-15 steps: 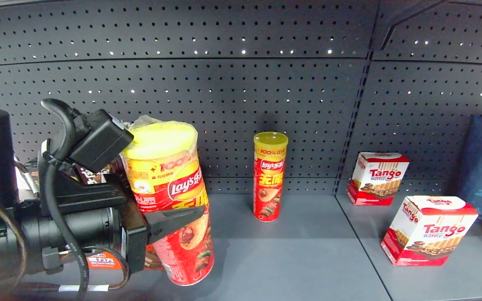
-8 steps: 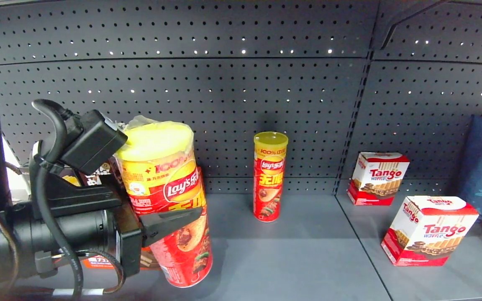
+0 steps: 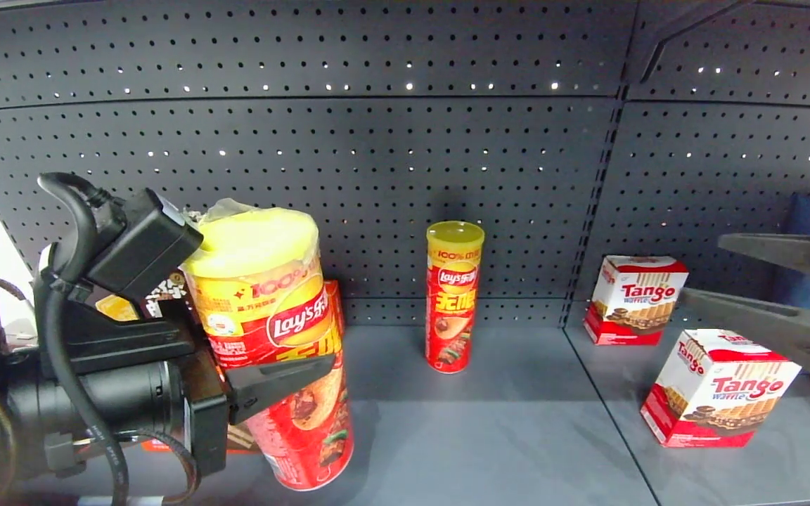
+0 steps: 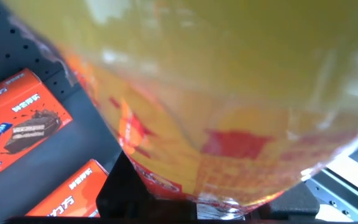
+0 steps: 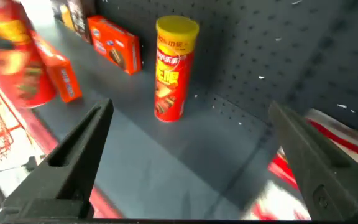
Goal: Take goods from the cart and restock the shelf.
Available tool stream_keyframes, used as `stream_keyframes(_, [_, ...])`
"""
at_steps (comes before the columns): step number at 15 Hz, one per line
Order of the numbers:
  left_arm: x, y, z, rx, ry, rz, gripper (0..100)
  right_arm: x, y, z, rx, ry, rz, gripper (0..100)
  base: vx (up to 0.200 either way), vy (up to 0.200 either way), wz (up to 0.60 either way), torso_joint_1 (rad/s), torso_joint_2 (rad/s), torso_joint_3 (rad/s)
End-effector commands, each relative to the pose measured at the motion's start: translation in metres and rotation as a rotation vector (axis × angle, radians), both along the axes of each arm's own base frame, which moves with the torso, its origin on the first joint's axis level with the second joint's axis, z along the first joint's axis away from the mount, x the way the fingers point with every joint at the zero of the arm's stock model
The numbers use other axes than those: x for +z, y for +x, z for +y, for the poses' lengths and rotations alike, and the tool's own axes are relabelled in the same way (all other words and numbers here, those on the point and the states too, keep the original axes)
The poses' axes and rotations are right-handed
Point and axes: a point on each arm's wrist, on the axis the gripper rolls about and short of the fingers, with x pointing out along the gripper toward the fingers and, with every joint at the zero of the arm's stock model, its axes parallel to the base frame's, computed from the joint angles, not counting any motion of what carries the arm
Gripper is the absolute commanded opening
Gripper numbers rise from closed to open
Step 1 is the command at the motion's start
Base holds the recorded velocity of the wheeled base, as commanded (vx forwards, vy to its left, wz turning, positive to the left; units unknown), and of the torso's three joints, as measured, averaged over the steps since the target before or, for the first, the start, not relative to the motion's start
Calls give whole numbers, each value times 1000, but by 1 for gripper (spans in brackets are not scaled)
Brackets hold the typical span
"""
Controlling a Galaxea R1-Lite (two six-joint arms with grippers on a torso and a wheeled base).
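Since the earlier frame, the left gripper (image 3: 285, 369) and its chip can (image 3: 264, 302) have shifted slightly toward the left end of the shelf (image 3: 489, 422). The right gripper (image 3: 704, 270) has entered at the right end.

Head view: the left jaws pinch the can at mid-height. It leans a little, with its base low over the shelf's front-left corner; contact with the board cannot be confirmed. The right jaws stand spread and empty, beside the wafer boxes (image 3: 721, 386). A second can (image 3: 454, 295) stands upright at the back edge, mid-shelf.

Left wrist view: the held can's yellow top and red band sit close against the lens. Orange boxes (image 4: 17, 124) lie on the shelf beyond it.

Right wrist view: the spread fingers frame the standing can.

Judgement: the step in hand is the right gripper's reach in by the wafer boxes. For a later set-down, square the can upright, lower it until the base seats flat and clear of the orange boxes, then release and withdraw straight.

The can is a tall cylinder, yellow-lidded and film-wrapped; it is likely slippery and prone to topple.
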Motion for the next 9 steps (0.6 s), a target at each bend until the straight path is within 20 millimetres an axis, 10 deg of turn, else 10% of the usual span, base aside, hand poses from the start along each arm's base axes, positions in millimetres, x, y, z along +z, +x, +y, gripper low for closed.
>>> stream_keyframes(1, [1,-2,1,0,-4,-7,0,-18,36,27,29,-48,89,100,0,0,0,0,0,0])
stream_keyframes(9, [3,-3,0,-8,-10,-18,0,-36,75,64,98,-99,122,100,0,0,0,0,0,0])
